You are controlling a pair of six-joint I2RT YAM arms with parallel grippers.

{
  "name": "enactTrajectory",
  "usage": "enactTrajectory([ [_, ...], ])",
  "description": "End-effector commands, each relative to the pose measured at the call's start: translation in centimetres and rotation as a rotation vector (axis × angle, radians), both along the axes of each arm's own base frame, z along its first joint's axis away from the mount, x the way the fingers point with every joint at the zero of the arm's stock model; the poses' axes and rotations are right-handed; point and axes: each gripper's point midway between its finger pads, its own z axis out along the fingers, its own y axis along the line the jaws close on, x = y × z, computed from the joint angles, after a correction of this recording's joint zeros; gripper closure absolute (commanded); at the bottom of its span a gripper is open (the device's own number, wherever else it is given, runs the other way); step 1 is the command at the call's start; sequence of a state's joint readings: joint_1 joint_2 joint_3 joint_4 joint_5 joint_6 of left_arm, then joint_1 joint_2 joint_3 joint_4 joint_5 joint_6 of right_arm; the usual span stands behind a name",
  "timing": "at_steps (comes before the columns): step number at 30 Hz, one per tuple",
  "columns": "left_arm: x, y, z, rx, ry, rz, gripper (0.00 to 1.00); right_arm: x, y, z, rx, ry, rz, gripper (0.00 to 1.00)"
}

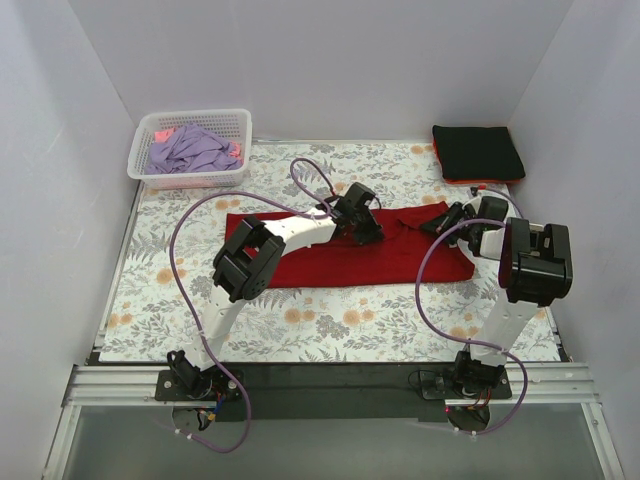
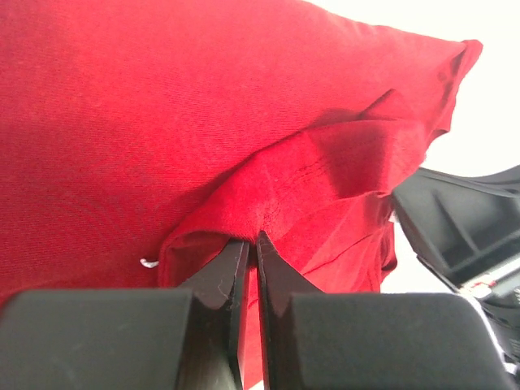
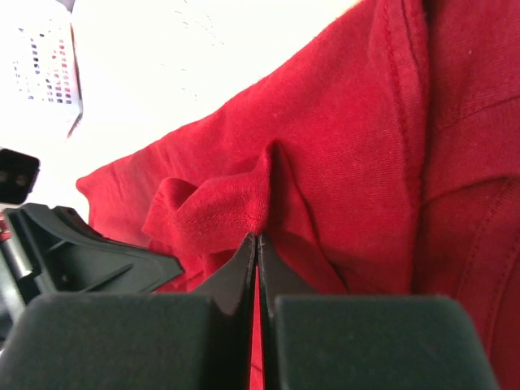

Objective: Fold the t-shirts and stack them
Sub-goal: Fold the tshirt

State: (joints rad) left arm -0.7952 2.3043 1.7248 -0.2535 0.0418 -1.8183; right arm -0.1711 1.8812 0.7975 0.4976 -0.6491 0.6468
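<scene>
Snugly inside left gripper (image 2: 253, 242) and right gripper (image 3: 257, 238) — red t-shirt (image 1: 345, 263).

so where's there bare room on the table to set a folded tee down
Bare floral table cloth runs along the far edge, between the white plastic lattice basket and the folded black t-shirt. There is also the near strip in front of the deep-red cotton t-shirt. The middle is crowded: left gripper and right gripper pinch that shirt.

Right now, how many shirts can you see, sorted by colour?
Deep-red shirt: 1
Black shirt: 1
Orange-red shirt, under the black: 1
Lavender shirt: 1
Pink shirt, mostly buried: 1
Total: 5
</scene>
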Motion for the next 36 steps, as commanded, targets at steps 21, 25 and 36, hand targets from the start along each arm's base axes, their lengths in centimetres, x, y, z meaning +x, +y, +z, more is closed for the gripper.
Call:
enactTrajectory([
  [21,0.7,2.5,6.7,-0.061,-0.113,0.108,1.00,4.5,-3.2,8.7,-0.131,-0.213,-0.004,0.99],
  [25,0.6,2.9,6.5,-0.063,-0.105,0.125,1.00,4.8,-3.2,8.9,-0.129,-0.210,0.007,0.99],
  [36,0.4,3.0,4.6,-0.044,-0.072,0.131,1.00,4.6,-2.8,5.7,-0.103,-0.103,0.043,0.99],
])
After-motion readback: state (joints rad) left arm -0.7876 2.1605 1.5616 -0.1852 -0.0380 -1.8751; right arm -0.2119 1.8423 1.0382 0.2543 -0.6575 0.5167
